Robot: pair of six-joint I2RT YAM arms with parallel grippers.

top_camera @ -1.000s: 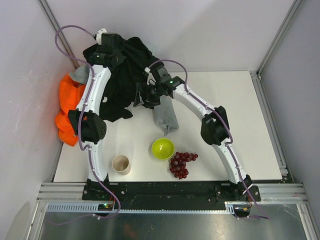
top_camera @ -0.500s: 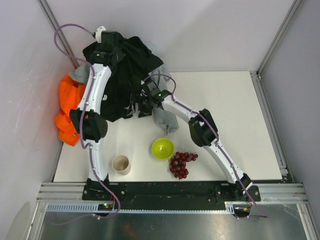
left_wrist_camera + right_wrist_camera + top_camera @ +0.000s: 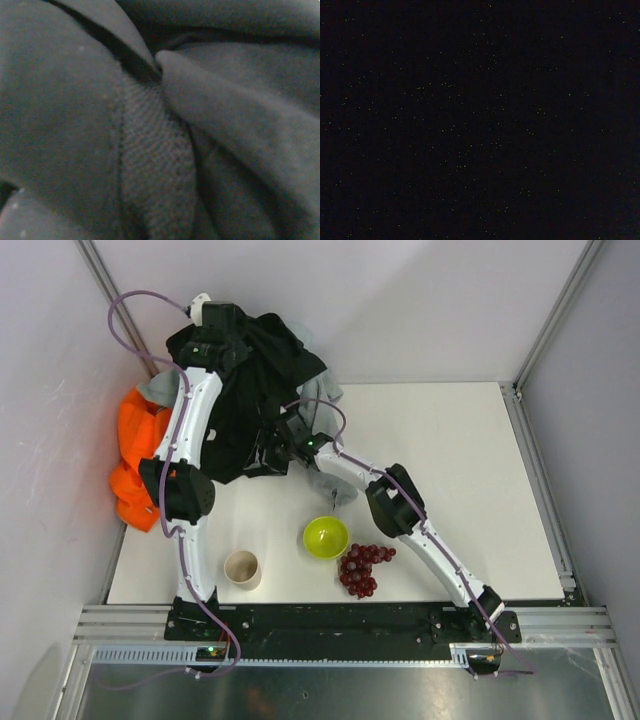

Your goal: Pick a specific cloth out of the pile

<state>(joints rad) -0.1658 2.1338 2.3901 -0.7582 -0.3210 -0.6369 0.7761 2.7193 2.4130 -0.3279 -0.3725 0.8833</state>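
The cloth (image 3: 262, 370) is a plain black garment held up at the back left, draping down to the table. My left gripper (image 3: 213, 332) is at its top, shut in the fabric. The left wrist view shows only dark folds (image 3: 150, 165) pressed close, with no fingers visible. My right gripper (image 3: 272, 450) is pushed into the lower edge of the black fabric, and its jaws are hidden. The right wrist view is entirely dark. The pile (image 3: 132, 455) shows bright orange at the left wall, and light grey fabric (image 3: 323, 395) lies behind and under the black.
A green bowl (image 3: 326, 536) sits at front centre. A bunch of dark red grapes (image 3: 365, 568) lies to its right and a beige cup (image 3: 242, 568) to its left. A grey strip of fabric (image 3: 340, 488) lies beside the right forearm. Walls close in at left and back.
The right arm has swung left and lower, taking its gripper from beside the grey fabric into the hanging black cloth's lower edge. The left arm and the raised cloth have barely moved.
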